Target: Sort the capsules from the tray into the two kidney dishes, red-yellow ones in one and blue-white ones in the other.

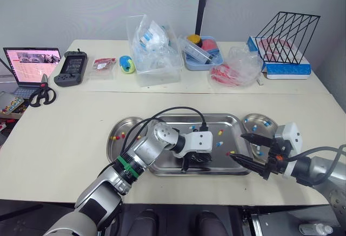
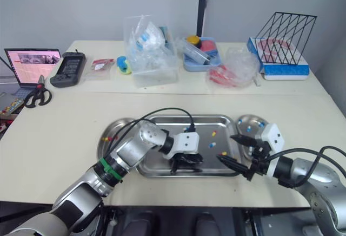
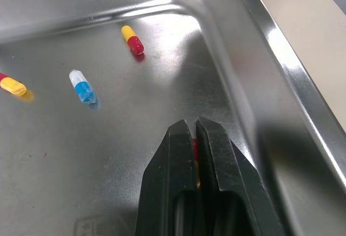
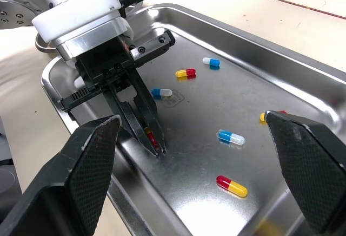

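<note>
The left dish (image 1: 115, 148), at nine o'clock from the tray (image 1: 178, 117), has red-yellow ones. The left gripper (image 3: 193, 126), at the tray's six o'clock, is pinching a red-yellow capsule (image 3: 194, 148). I think it must lift it and go toward nine o'clock. The right gripper (image 1: 236, 146) hangs wide open near three o'clock.

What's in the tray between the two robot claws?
Several loose capsules on the tray: blue-white ones and red-yellow ones, plain in the right wrist view.
</note>
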